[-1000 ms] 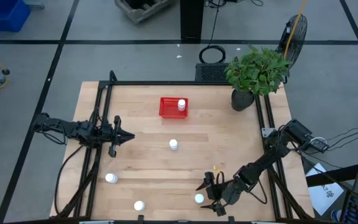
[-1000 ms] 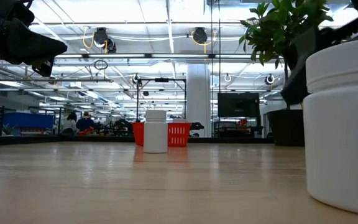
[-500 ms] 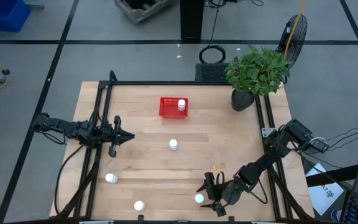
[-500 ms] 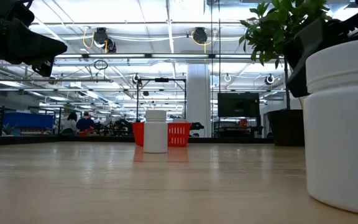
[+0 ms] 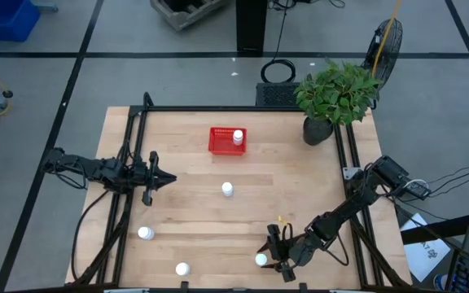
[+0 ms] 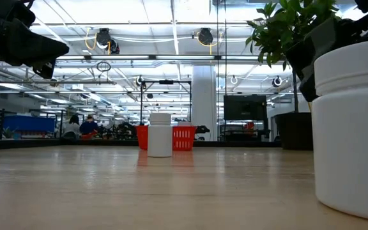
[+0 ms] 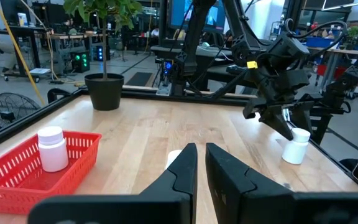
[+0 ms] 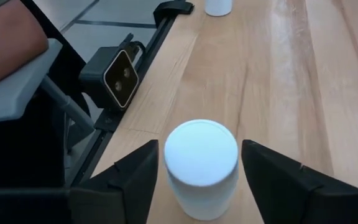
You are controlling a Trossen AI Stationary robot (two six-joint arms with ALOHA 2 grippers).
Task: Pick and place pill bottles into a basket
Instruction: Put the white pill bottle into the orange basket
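Looking straight down, the high view has the right gripper [image 5: 273,260] at the table's near edge with an upright pill bottle [image 5: 260,260] between its spread fingers. One bottle already stands in the red basket [image 5: 222,140] far across the table; three more stand loose. The left gripper [image 5: 163,178] waits at the left side, fingers nearly together, holding nothing. The low view shows the near bottle [image 6: 350,128] large and upright. In the right wrist view its cap [image 8: 201,148] sits centred between the open fingers (neither visibly touching), so closing looks like the next step. A small camera [image 8: 119,76] sits near.
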